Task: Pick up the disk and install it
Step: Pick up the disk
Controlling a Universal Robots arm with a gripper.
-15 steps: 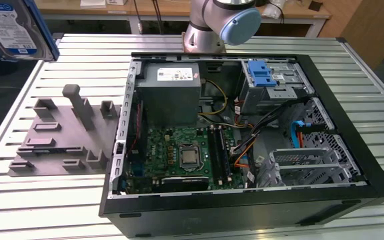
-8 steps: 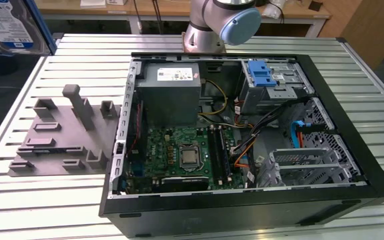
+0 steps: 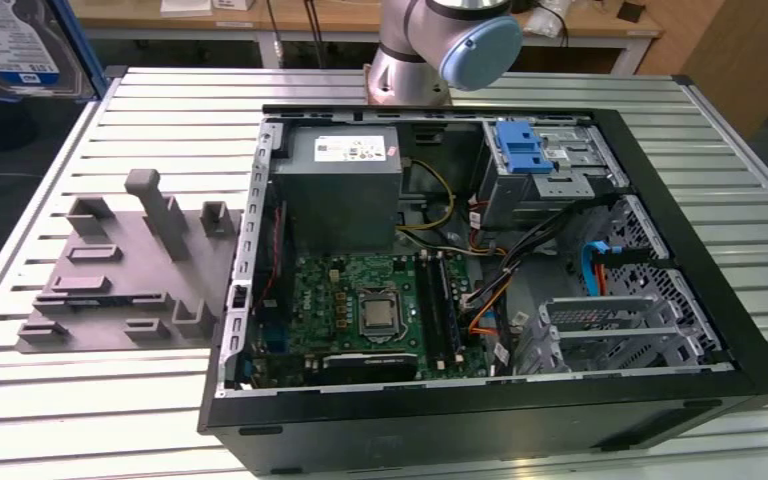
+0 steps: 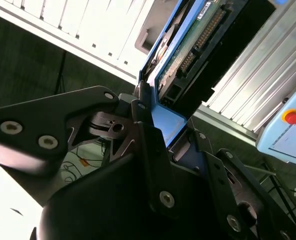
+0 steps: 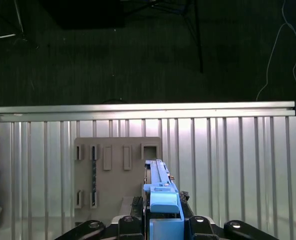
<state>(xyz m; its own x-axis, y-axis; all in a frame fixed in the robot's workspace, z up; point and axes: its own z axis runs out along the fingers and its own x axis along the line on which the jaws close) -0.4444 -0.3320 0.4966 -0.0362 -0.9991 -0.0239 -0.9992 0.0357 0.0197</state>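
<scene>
Holding the disk (image 5: 159,176) aloft, gripper (image 5: 163,220) clamped

Silver disk (image 3: 11,48), upper left of the exterior view.
Blue-and-white label faces the camera; blue plastic frame on its edges; held aloft, partly cropped.

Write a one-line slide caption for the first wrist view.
Gripper clamps the blue-framed disk edge-on, with the grey slotted fixture plate and ribbed metal table beyond.
</scene>
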